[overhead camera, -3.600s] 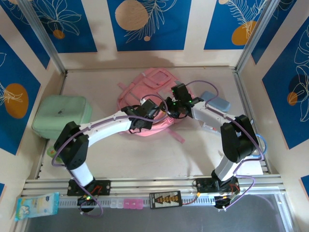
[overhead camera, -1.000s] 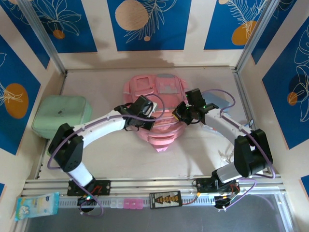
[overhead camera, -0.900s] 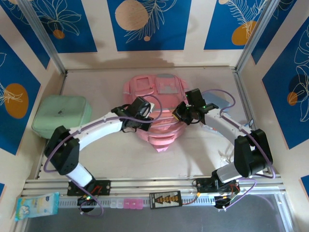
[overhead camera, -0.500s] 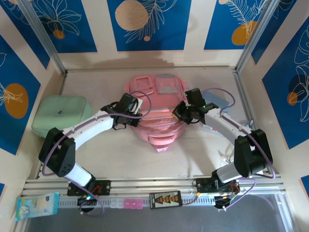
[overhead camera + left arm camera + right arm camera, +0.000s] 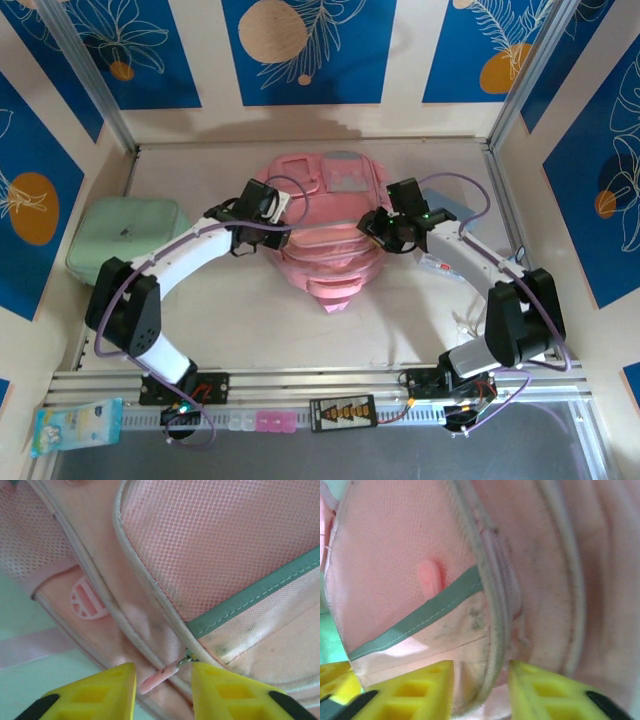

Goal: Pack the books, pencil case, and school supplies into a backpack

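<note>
two cases [image 5: 128, 236] [image 5: 448, 207] flank the backpack [image 5: 325, 245].

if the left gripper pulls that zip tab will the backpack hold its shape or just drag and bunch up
Probably bunches: the backpack is soft mesh and fabric, already creased. It likely drags too, looking flat and light. The right gripper, open at a seam, may not anchor it. The zip tab looks small, possibly slippery.

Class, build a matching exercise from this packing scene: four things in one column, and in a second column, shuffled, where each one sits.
Things
1. backpack
2. mint-green case
3. blue tissue pack
4. left end effector

Places
A. on the near rail, at its left end
B. at the backpack's left edge, a pink zipper pull between its yellow fingers
C. middle of the table, between both arms
D. against the left wall

Pairs: 1-C, 2-D, 3-A, 4-B
</note>
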`<action>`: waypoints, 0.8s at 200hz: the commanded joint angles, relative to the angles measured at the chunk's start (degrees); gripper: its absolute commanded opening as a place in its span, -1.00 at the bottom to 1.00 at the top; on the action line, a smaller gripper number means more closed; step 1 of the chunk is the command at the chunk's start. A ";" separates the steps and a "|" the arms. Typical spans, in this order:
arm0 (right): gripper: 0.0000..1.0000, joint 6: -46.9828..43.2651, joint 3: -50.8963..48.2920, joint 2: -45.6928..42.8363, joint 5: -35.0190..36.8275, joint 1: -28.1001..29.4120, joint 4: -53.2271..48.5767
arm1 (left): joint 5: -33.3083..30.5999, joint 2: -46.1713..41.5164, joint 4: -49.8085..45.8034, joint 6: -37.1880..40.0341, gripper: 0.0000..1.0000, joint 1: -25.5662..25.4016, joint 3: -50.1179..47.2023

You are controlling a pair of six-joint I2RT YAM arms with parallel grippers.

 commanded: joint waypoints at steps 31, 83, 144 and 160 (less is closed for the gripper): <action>0.44 -13.34 2.34 -8.55 9.12 -6.96 -10.54 | -1.73 -11.26 -0.22 -2.76 0.46 4.05 -0.53; 0.76 -24.01 3.50 -2.54 12.32 -19.94 -14.71 | -1.31 -17.18 4.94 -4.59 0.87 7.58 -2.66; 0.81 -25.55 6.08 9.81 10.64 -26.95 -11.18 | -1.00 -17.18 5.94 -2.64 0.99 8.88 -3.89; 0.82 -25.61 6.31 13.32 8.21 -29.33 -8.52 | -0.81 -16.55 5.26 -1.98 0.99 9.05 -3.17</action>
